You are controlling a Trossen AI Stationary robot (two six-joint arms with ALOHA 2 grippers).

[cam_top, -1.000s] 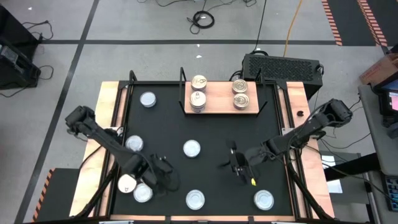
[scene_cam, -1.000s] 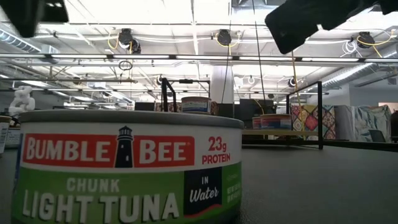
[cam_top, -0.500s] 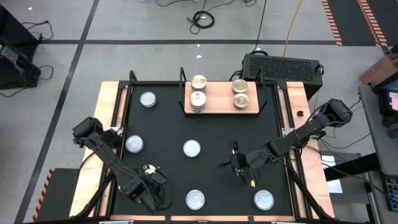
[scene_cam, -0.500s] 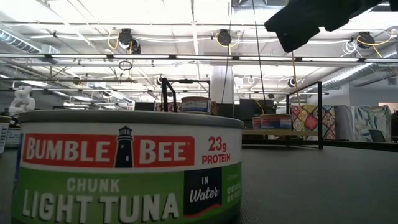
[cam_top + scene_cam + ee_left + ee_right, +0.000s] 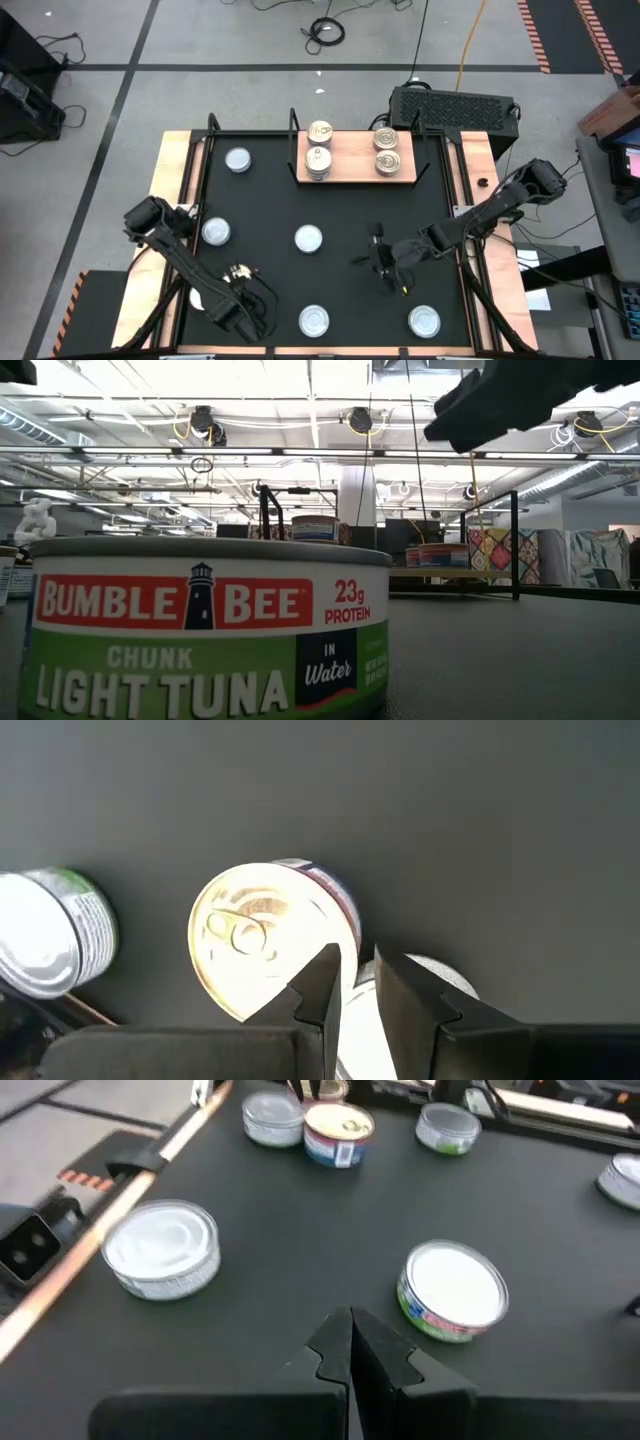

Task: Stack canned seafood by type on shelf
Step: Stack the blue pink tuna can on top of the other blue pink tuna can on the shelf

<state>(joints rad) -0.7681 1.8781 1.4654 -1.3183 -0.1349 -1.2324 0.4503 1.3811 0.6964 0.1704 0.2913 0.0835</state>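
At least five tins sat in two groups on the shelf (image 5: 356, 158) at the far side of the mat. The left claw (image 5: 357, 982) hung just beside a gold-topped tin (image 5: 262, 945), slightly open, holding nothing. The right claw (image 5: 348, 1342) was closed, empty

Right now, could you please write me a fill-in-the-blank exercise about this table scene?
1. The label of the tin nearest the low camera reads "Chunk Light ____".
2. From above, the shelf shows ____ tin tops.
3. The right gripper, above the black mat, is ____ and holds nothing.

Missing words: tuna; four; shut
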